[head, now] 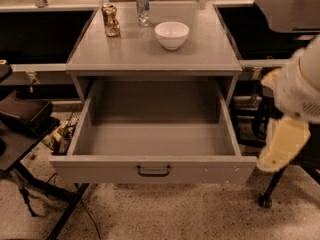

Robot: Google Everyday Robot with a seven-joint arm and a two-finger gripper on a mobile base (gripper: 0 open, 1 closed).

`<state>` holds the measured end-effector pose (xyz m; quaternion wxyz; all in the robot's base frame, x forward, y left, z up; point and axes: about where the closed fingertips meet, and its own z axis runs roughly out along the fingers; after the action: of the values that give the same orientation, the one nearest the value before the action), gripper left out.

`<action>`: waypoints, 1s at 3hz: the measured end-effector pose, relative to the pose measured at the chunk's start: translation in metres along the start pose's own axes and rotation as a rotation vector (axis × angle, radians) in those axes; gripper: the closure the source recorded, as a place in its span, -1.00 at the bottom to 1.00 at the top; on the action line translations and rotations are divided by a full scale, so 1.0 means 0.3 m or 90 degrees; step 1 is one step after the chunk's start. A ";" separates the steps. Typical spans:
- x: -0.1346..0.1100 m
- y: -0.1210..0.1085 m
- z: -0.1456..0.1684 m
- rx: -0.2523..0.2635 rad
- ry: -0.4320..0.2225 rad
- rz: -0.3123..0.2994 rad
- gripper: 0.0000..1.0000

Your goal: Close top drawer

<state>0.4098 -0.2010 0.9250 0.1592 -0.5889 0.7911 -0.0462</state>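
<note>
The top drawer (152, 170) is pulled fully out of the grey cabinet (150, 54) and its deep box is empty. A small dark bar handle (153, 171) sits at the centre of its front panel. My arm comes in from the right edge, blurred. Its cream-coloured end, the gripper (281, 145), hangs just right of the drawer's front right corner, apart from it and at about the height of the front panel. No other drawer shows.
On the cabinet top stand a white bowl (171, 34), a silver can (143, 7) and a gold-coloured can (110, 20). A dark chair (22, 119) stands at the left, with a bag of snacks (60, 136) on the floor. A wheeled chair base (265, 200) is at the right.
</note>
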 end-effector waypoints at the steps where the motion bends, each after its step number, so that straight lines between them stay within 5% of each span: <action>1: 0.019 0.099 0.155 0.012 0.022 0.025 -0.63; 3: 0.268 0.356 0.646 -0.069 0.099 0.094 0.30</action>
<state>0.3507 -0.2225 0.6984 0.0683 -0.5315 0.8435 -0.0372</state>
